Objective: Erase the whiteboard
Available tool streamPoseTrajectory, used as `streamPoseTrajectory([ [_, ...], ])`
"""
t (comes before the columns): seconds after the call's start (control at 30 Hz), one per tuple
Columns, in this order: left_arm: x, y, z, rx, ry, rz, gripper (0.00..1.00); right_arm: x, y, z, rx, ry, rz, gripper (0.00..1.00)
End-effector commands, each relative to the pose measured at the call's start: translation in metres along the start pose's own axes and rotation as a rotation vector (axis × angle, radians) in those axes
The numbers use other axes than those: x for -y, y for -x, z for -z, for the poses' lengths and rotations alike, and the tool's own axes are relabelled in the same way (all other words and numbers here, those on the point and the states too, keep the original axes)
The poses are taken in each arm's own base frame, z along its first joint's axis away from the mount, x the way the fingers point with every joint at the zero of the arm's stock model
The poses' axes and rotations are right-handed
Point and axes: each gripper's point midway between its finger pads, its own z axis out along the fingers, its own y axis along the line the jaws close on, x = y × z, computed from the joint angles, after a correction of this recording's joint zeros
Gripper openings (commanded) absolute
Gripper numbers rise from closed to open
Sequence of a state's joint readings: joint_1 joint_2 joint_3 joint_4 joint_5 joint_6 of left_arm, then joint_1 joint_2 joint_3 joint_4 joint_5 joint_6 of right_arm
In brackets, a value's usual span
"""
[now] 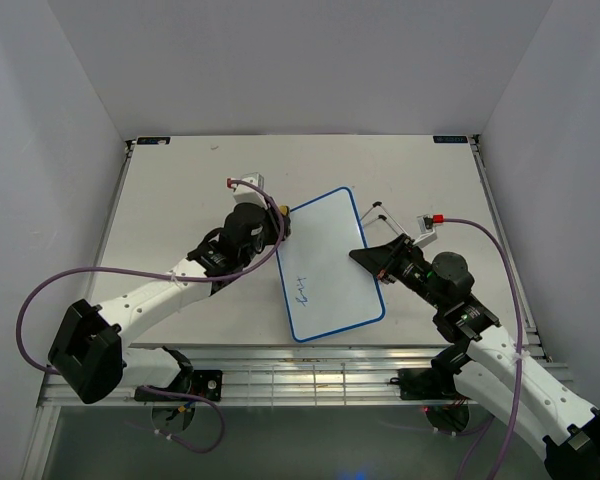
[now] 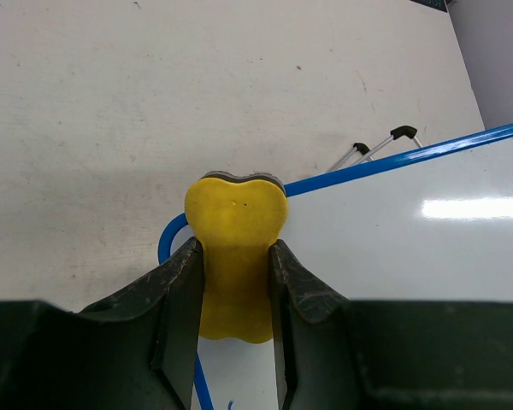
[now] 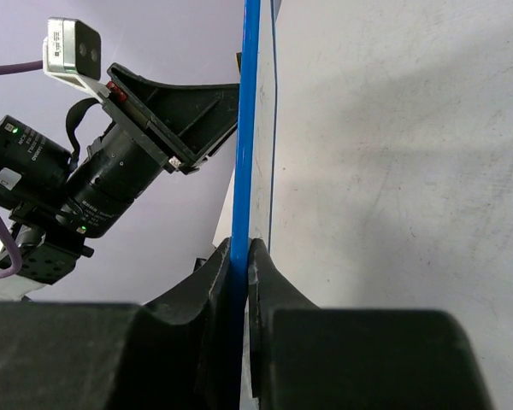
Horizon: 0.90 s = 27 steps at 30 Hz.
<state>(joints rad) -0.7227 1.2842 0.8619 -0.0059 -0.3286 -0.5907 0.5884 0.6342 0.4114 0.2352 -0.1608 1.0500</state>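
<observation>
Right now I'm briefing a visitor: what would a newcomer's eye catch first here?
A blue-framed whiteboard is held tilted over the table, with a small blue scribble near its lower left. The left jaws clamp a yellow eraser at the board's far left corner, while the right jaws pinch its right edge.

L pincer (image 1: 279,229) w/ yellow eraser (image 1: 285,221) at whiteboard's (image 1: 330,262) top-left corner, R pincer (image 1: 360,256) at right edge.

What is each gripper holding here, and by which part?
The left gripper pinches the yellow eraser across its narrow waist. The right gripper clamps the whiteboard by the blue-framed long edge on that arm's side.
</observation>
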Motion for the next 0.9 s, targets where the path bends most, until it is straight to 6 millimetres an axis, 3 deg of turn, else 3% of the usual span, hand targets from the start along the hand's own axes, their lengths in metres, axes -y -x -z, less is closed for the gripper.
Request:
streamPoseTrajectory([
  [0.0, 0.002, 0.003, -0.002, 0.018, -0.008, -0.004, 0.00, -0.129, 0.026, 0.036, 0.037, 0.470, 0.016, 0.08],
  [0.1, 0.001, -0.002, 0.003, 0.015, -0.027, 0.024, 0.00, -0.130, 0.029, 0.036, 0.048, 0.467, 0.018, 0.08],
  [0.37, -0.021, -0.049, 0.024, -0.111, 0.014, 0.113, 0.00, -0.122, 0.036, 0.027, 0.090, 0.428, 0.031, 0.08],
  [0.87, -0.013, -0.087, 0.037, -0.171, 0.097, 0.116, 0.00, -0.117, 0.045, 0.024, 0.149, 0.405, 0.044, 0.08],
])
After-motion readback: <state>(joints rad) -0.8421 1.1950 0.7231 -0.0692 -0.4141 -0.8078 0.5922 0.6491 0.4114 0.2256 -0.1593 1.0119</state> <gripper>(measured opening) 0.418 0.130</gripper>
